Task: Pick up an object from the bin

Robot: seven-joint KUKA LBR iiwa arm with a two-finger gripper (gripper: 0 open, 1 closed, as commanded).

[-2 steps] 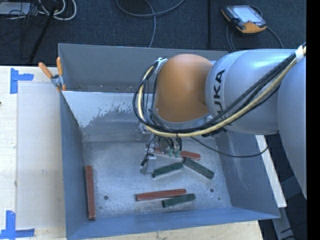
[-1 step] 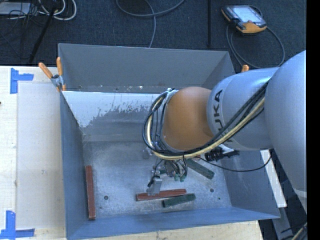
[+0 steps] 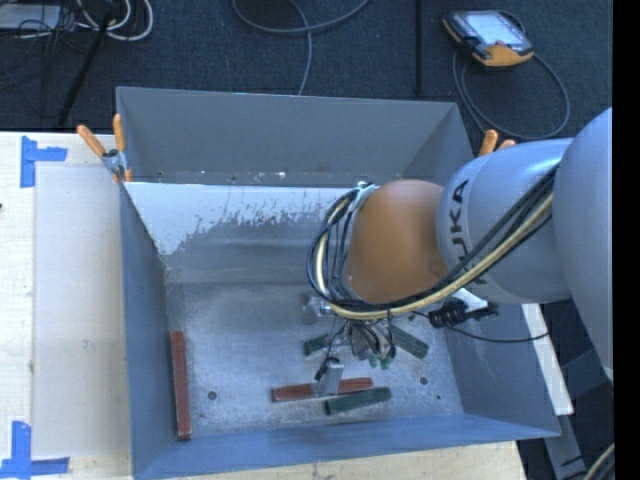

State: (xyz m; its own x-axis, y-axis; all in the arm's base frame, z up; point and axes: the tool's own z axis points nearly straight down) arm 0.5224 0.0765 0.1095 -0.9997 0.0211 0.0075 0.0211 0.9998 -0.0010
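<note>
My gripper (image 3: 340, 360) hangs below the arm's wrist, low over the bin floor right of the middle. Just under its tip lies a short reddish-brown bar (image 3: 305, 392), flat on the floor. A dark green bar (image 3: 357, 400) lies beside it, a little nearer the front wall. A small dark green piece (image 3: 317, 345) sits to the gripper's left and another dark green piece (image 3: 411, 346) to its right. Whether anything is between the gripper's tips is hidden by the wrist and cables.
A long reddish-brown stick lies (image 3: 180, 384) along the left wall near the front corner. The arm with its orange cover and cables hangs over the right half of the bin.
</note>
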